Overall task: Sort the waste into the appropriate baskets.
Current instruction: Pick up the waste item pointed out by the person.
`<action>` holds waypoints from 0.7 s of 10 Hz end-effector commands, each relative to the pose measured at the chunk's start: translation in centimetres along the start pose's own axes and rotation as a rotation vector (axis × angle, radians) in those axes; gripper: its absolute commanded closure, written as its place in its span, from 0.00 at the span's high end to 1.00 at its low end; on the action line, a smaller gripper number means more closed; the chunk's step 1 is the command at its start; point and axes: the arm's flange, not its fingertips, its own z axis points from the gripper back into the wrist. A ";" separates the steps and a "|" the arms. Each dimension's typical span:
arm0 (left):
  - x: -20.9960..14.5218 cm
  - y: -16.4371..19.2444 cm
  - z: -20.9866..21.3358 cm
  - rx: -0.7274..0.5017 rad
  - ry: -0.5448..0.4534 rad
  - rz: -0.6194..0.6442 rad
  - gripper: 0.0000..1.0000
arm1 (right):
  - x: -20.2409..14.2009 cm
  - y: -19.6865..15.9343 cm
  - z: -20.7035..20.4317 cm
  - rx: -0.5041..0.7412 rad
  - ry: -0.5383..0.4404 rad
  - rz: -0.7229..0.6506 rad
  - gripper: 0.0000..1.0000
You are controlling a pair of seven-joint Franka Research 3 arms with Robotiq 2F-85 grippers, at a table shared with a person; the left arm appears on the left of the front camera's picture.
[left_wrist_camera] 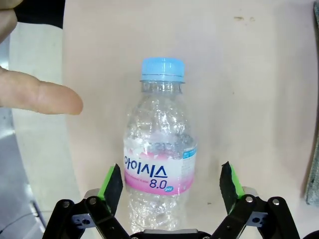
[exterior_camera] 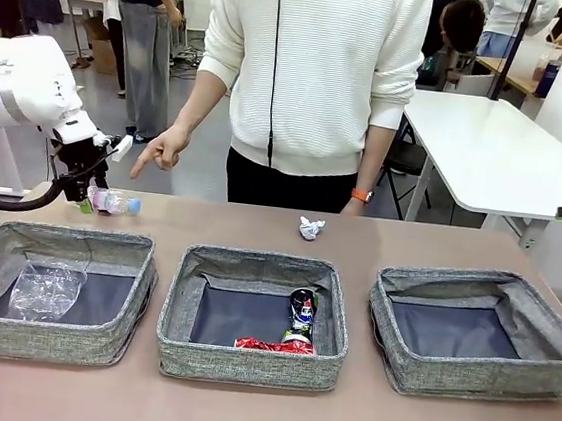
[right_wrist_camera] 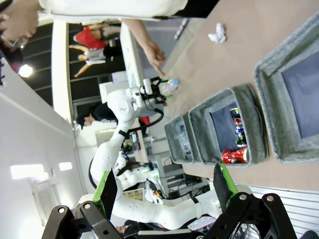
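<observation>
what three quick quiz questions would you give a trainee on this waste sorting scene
1. True or false: the right basket already holds a can.
2. The left end effector, jaws open, straddles which item? A a glass jar; B the blue-capped bottle; C a cardboard box.
3. How many cans lie in the middle basket?
Key: 1 false; 2 B; 3 two, the dark can and the crushed red can.

Left arm (exterior_camera: 18, 82): you see white rounded casing, black cable (exterior_camera: 20, 204) | left claw (left_wrist_camera: 170, 175): black links, green pads (left_wrist_camera: 107, 183).
</observation>
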 end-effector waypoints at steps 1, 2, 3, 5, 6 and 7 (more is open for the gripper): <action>-0.4 0.8 0.6 -0.009 0.025 0.006 1.00 | 0.0 -0.1 0.0 0.005 0.002 0.017 1.00; -0.2 0.7 0.6 0.011 0.003 0.007 0.91 | 0.0 -0.1 0.0 0.005 0.002 0.017 1.00; -0.2 0.6 0.7 0.032 0.020 0.000 0.45 | 0.0 -0.1 0.0 0.005 0.002 0.017 1.00; -0.1 0.4 0.7 0.044 0.046 -0.004 0.37 | 0.0 -0.1 0.0 0.005 0.002 0.017 1.00; -0.2 0.4 0.7 0.040 0.035 -0.002 0.00 | 0.0 -0.1 0.0 0.005 0.002 0.017 1.00; -0.3 0.3 0.6 0.038 0.030 -0.005 0.00 | 0.0 -0.1 0.0 0.005 0.002 0.017 1.00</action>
